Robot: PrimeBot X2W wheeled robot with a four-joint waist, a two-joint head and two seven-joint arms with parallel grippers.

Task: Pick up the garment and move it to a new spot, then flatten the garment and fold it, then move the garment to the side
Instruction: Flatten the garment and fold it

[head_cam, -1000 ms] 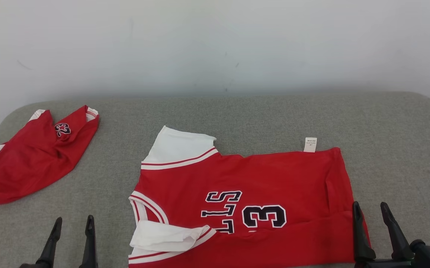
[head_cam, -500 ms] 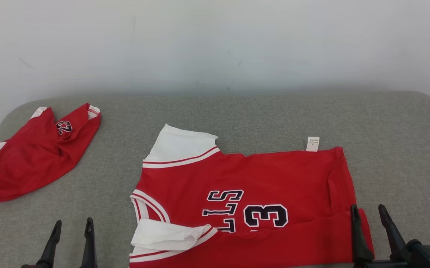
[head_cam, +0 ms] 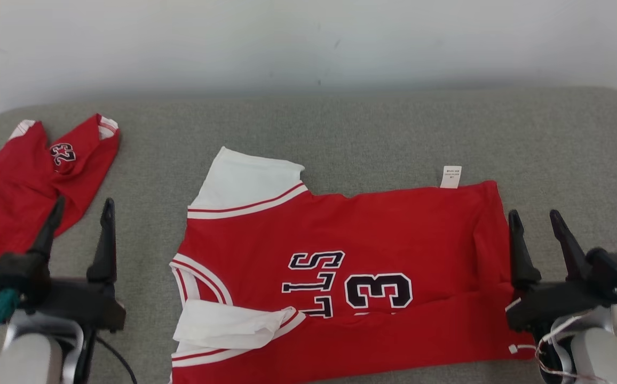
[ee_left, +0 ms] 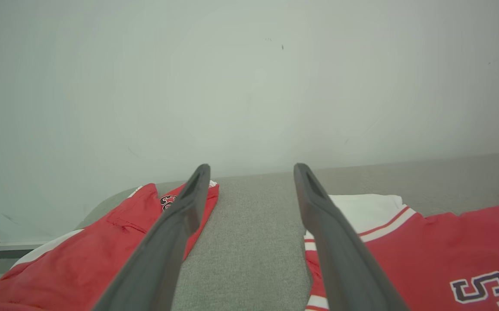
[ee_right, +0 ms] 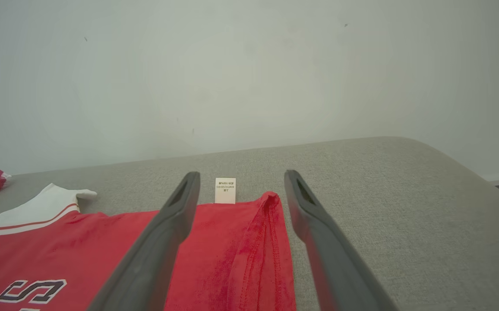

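Note:
A red jersey with white sleeves and dark lettering, the garment (head_cam: 383, 250), lies mostly flat on the grey padded table (head_cam: 340, 128), collar to the left, hem to the right. Its near sleeve is bunched. My left gripper (head_cam: 80, 209) stands open over bare table left of the collar, nothing between its fingers. My right gripper (head_cam: 534, 220) is open at the hem's right edge. In the right wrist view the garment's hem (ee_right: 266, 250) lies between the open fingers, with a white label (ee_right: 225, 190) beyond. The left wrist view has the garment's white sleeve (ee_left: 361, 207) at right.
A second red garment (head_cam: 15, 192) lies crumpled at the table's far left, also red garment (ee_left: 94, 250) in the left wrist view. A pale wall (head_cam: 308, 42) runs behind the table. The table's rounded right corner (ee_right: 439, 160) falls away beside my right gripper.
The head camera has tilted down, so the whole picture shifted. Both grippers have come into fuller view and reach further forward, still open; the garment lies as before.

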